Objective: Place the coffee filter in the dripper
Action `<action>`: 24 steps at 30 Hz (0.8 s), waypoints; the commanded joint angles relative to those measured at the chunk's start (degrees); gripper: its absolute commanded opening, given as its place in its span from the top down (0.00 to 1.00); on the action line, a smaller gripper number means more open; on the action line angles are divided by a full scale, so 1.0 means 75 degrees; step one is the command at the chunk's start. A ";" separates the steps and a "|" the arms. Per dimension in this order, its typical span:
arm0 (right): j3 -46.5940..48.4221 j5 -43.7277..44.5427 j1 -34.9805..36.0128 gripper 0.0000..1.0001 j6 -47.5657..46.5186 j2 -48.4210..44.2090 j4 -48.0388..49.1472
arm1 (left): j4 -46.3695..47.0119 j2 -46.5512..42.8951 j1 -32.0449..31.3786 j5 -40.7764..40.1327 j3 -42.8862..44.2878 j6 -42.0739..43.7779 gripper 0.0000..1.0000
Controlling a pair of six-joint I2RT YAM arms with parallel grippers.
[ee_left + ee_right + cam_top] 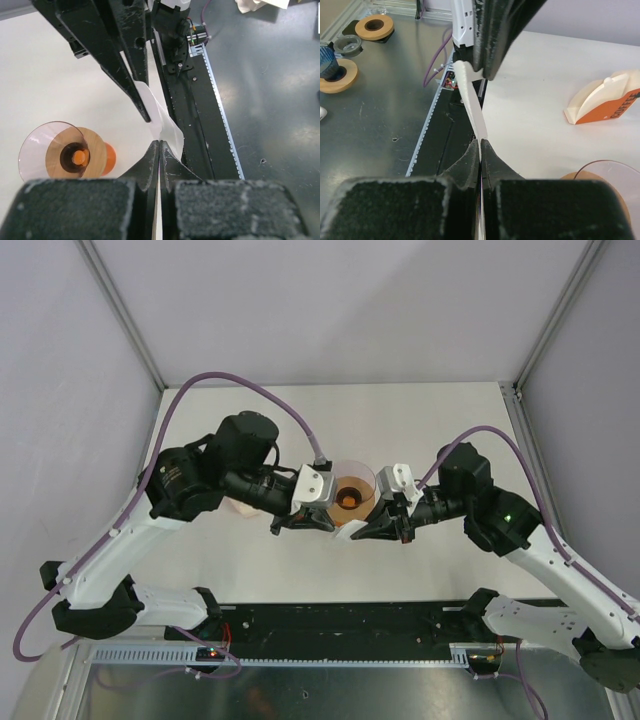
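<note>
The coffee filter point(163, 119), a thin white paper sheet, hangs pinched between both grippers just in front of the dripper. My left gripper point(159, 143) is shut on one edge and my right gripper point(480, 142) is shut on the opposite edge point(472, 100). From above, the left gripper point(330, 527) and right gripper point(358, 534) meet tip to tip at the filter point(345, 534). The dripper point(353, 490), a translucent pinkish cone with a wide round rim, stands upright on a wooden ring just beyond them. It also shows in the left wrist view point(37, 145), apart from the paper.
A cream stack of folded filters in an orange holder point(604, 102) lies on the white table further left, mostly hidden under the left arm from above. A black rail point(200, 125) runs along the table's near edge. Tape rolls point(374, 26) sit on the metal surface beyond it.
</note>
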 commanded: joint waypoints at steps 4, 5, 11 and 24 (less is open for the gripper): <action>0.0325 0.0365 0.0028 1.00 0.0196 -0.0130 0.0157 | -0.0084 -0.0105 -0.0073 0.0348 0.0046 -0.0072 0.99; 0.0325 0.0372 0.0028 1.00 0.0210 -0.0129 0.0171 | -0.0086 -0.0104 -0.0073 0.0333 0.0033 -0.0113 0.99; 0.0325 0.0447 0.0027 1.00 0.0300 -0.0089 0.0291 | -0.0062 -0.0003 -0.0112 0.0231 0.0083 -0.0543 0.95; 0.0325 0.0475 -0.0014 1.00 0.0451 -0.0027 0.0462 | 0.0285 0.0027 -0.0149 -0.0360 -0.0111 -0.1156 0.87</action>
